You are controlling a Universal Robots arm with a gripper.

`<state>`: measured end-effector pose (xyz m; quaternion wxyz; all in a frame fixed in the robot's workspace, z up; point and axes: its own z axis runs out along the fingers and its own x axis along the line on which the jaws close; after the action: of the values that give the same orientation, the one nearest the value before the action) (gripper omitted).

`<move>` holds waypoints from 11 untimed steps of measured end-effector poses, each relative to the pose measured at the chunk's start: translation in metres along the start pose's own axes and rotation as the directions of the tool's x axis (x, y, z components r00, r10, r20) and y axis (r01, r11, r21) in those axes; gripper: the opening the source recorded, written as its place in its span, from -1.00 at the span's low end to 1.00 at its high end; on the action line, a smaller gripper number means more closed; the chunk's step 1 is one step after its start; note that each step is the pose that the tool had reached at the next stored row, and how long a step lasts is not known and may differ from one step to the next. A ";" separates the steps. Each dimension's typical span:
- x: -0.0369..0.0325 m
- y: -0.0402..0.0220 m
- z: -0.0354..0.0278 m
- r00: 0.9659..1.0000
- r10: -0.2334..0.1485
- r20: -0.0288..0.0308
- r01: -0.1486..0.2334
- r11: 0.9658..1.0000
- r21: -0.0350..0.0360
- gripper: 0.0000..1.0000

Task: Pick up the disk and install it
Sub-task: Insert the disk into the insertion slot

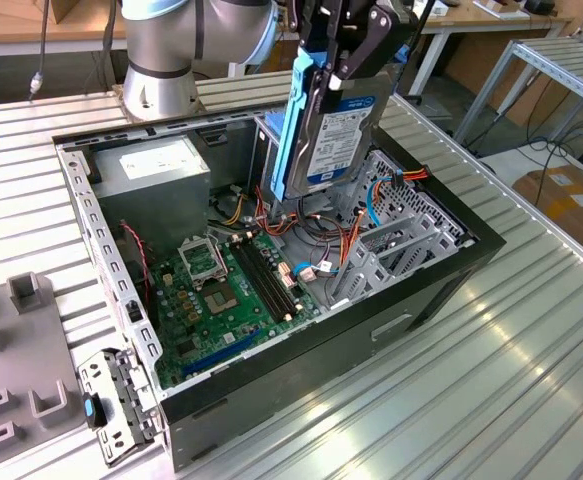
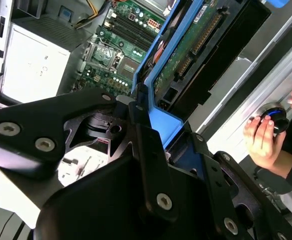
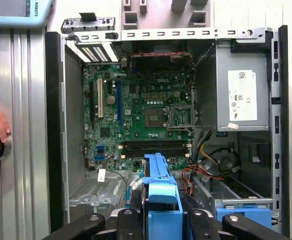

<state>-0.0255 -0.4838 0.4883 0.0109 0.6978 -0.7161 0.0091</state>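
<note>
The disk [image 1: 339, 135], silver-grey with a white label and a blue plastic carrier [image 1: 297, 115] along its edge, hangs on edge and tilted above the open computer case [image 1: 321, 345]. My gripper [image 1: 337, 68] is shut on its upper end. It hovers over the cables and the grey drive cage [image 1: 403, 232] at the case's far-right part, apart from both. In the second wrist view the disk's green circuit-board side [image 2: 196, 45] and the carrier [image 2: 162, 122] run out from my black fingers [image 2: 151, 150]. In the first wrist view the carrier [image 3: 161, 182] sticks out of the gripper [image 3: 162, 220] over the case.
Inside the case lie the green motherboard [image 1: 221, 290], a grey power-supply box [image 1: 151, 180] and orange and blue cables [image 1: 356, 225]. A metal bracket with a blue latch [image 1: 111, 405] and a grey fixture [image 1: 21, 370] sit at the exterior view's left. A person's hands [image 2: 262, 140] rest on a black knob [image 2: 275, 115].
</note>
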 end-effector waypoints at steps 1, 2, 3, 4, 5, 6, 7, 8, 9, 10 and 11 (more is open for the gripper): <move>0.0017 0.0000 0.0001 1.000 0.000 0.000 0.000 1.000 0.000 -0.26; 0.0046 -0.0002 0.0003 1.000 0.000 0.000 0.000 1.000 0.000 -0.26; 0.0071 -0.0003 0.0003 1.000 0.000 0.000 0.000 1.000 0.000 -0.26; 0.0101 -0.0004 0.0005 1.000 0.000 0.000 0.000 1.000 0.000 -0.26; 0.0116 -0.0004 0.0006 1.000 0.000 0.000 0.000 1.000 0.000 -0.26; 0.0130 -0.0005 0.0007 1.000 0.000 0.000 0.000 1.000 0.000 -0.26; 0.0151 -0.0006 0.0008 1.000 0.000 0.000 0.000 1.000 0.000 -0.26; 0.0163 -0.0007 0.0008 1.000 0.000 0.000 0.000 1.000 0.000 -0.26; 0.0181 -0.0007 0.0010 1.000 0.000 0.000 0.000 1.000 0.000 -0.26; 0.0195 -0.0008 0.0010 1.000 0.000 0.000 0.000 1.000 0.000 -0.26; 0.0208 -0.0008 0.0010 1.000 0.000 0.000 0.000 1.000 0.000 -0.26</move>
<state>-0.0252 -0.5047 0.4879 0.0109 0.6978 -0.7162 0.0091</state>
